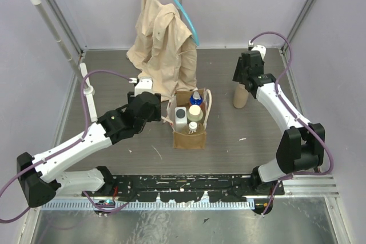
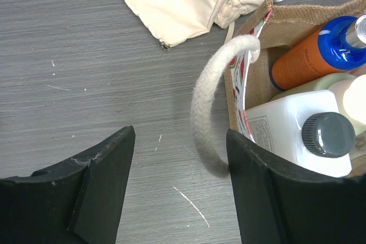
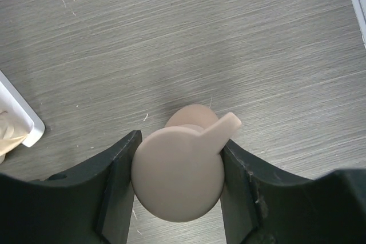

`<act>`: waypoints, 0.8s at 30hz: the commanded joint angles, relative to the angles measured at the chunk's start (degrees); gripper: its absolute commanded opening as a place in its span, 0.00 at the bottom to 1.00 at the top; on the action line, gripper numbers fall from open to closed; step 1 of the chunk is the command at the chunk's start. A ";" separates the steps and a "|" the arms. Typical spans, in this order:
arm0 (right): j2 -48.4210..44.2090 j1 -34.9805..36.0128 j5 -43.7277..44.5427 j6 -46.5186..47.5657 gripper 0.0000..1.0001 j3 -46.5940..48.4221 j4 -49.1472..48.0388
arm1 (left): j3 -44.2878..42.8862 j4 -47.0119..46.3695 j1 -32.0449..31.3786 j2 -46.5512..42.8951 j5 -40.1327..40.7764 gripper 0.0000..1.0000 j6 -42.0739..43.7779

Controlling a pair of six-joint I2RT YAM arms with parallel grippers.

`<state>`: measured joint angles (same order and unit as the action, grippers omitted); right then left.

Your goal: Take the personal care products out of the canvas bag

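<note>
Peach pump-top bottle (image 3: 177, 190) stands upright, head between the opening jaws of the right gripper (image 3: 179, 155)

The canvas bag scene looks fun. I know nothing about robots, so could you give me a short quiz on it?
1. Which bottle does the right gripper have between its opening jaws, outside the canvas bag?
2. How many bottles sit in the bag? A two, B four, C six.
3. True or false: the left gripper is open beside the bag's cream handle.
Key: 1 the peach pump-top bottle; 2 B; 3 true.
</note>
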<state>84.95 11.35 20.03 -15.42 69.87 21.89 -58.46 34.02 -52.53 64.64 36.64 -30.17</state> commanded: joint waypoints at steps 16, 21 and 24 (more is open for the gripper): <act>-12.30 22.47 0.51 3.05 0.94 19.78 8.74 | -2.34 1.91 0.41 1.40 -0.36 0.87 0.19; -6.09 30.18 0.50 0.63 0.93 21.47 10.21 | -4.63 5.29 0.41 3.19 0.69 0.90 -0.92; -3.80 30.39 -2.01 -0.63 0.93 19.04 8.25 | -5.62 7.17 0.41 3.89 0.74 0.91 -1.55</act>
<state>75.85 41.54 20.64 -14.15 91.66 29.06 -61.12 37.65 -52.38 67.72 36.42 -30.41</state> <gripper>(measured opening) 0.934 0.905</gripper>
